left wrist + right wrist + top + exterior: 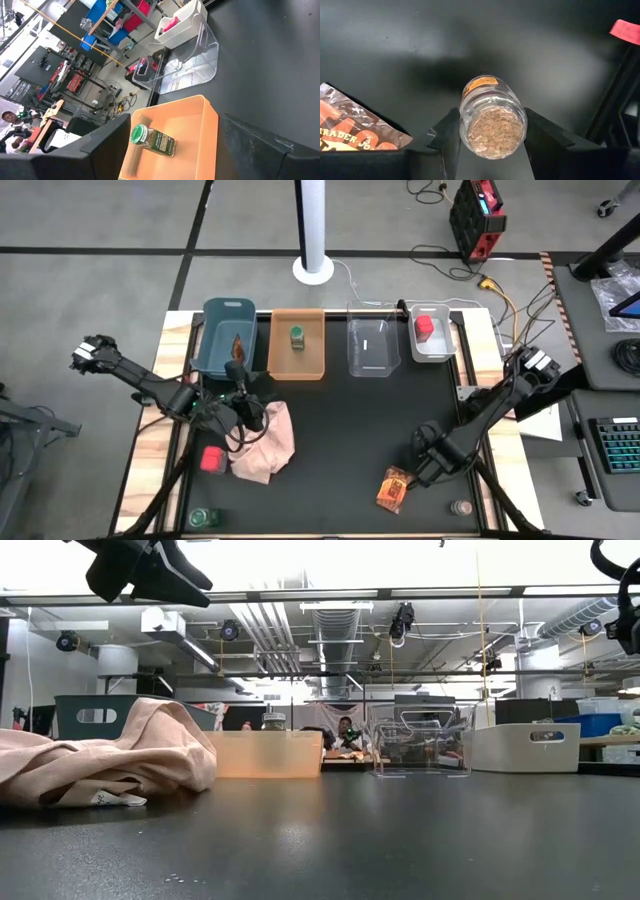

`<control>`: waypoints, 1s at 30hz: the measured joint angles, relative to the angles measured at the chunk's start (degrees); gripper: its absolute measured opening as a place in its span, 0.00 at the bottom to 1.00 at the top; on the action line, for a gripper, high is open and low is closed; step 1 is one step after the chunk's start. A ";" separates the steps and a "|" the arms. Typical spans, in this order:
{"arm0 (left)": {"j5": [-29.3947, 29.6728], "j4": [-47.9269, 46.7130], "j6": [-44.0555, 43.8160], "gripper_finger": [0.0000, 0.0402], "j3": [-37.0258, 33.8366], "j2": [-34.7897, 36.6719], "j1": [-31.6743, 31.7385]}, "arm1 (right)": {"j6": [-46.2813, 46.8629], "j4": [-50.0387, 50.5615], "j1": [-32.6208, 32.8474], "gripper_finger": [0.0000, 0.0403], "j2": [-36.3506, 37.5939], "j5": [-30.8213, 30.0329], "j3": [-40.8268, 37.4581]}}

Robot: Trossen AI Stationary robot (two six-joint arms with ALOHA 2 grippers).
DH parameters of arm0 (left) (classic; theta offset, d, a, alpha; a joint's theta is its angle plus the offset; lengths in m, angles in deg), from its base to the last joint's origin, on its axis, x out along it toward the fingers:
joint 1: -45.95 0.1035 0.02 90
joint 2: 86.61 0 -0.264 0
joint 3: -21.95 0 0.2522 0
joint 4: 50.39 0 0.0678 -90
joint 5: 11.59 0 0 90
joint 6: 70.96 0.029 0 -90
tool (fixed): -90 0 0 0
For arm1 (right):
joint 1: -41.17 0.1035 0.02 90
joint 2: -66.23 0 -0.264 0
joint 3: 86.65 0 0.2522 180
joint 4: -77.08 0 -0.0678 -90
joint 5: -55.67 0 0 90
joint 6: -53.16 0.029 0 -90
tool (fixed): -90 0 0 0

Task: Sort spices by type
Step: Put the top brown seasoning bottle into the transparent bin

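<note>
My right gripper (425, 462) (492, 145) is over the table's near right part, shut on a small glass jar of brown spice (492, 117); its lid is hidden. An orange-brown foil packet (392, 488) (350, 127) lies flat beside it. A tiny jar (461, 507) stands near the near edge. My left gripper (245, 395) hangs open above the pink cloth (265, 440), holding nothing. A red box (212, 459) and a green-capped jar (200, 518) sit at the near left. Another green-capped jar (152, 140) stands in the orange bin (298, 343). My right gripper pinches the small jar by the sides of its glass body (466, 120), one finger (445, 137) on each side. The jar lies along the fingers with its base toward the wrist camera. Its shadow falls apart from it on the black table, so it looks lifted.
Four bins line the far edge: a dark teal one (228, 330) with a packet, the orange one, a clear one (371, 345), and a white one (430, 340) with a red container (424, 326). The black mat between cloth and right gripper is bare.
</note>
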State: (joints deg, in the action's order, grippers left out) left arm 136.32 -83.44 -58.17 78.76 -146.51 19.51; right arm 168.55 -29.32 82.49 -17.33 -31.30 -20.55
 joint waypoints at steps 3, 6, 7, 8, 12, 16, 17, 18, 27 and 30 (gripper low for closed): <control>0.00 0.39 0.00 0.72 0.00 -0.01 0.00 | -0.36 0.29 -0.92 0.42 1.47 -0.06 2.81; -0.04 1.47 0.15 0.72 0.00 0.00 0.00 | -2.83 3.20 -2.69 0.42 1.70 -3.47 7.31; -0.04 1.81 0.20 0.72 0.00 0.00 0.02 | -4.44 4.51 -3.56 0.42 1.69 -5.47 9.07; -0.03 2.15 0.21 0.72 0.00 0.00 0.00 | -6.36 5.36 -4.64 0.42 1.69 -7.48 11.08; -0.06 3.24 0.20 0.72 0.00 0.00 0.02 | -18.61 8.16 -10.82 0.42 1.70 -15.07 18.55; -0.05 3.92 -0.32 0.72 0.00 0.00 0.00 | -36.32 9.41 -19.42 0.42 1.69 -18.30 25.32; -0.04 3.91 -1.09 0.72 0.00 0.00 0.00 | -40.76 9.69 -21.57 0.42 1.72 -18.34 26.95; -0.04 3.89 -2.58 0.72 0.00 0.00 0.00 | -45.25 9.70 -23.87 0.42 1.71 -18.37 28.70; -0.02 4.08 -7.31 0.72 0.00 0.00 0.01 | -74.82 14.04 -45.42 0.42 1.74 -18.37 41.01; -0.02 4.46 -7.34 0.72 0.00 0.00 0.00 | -81.06 14.28 -51.74 0.42 1.74 -17.82 42.36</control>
State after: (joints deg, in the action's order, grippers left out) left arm 136.29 -78.98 -65.51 78.76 -146.51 19.51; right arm 87.49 -15.03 30.75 -15.59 -49.12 21.82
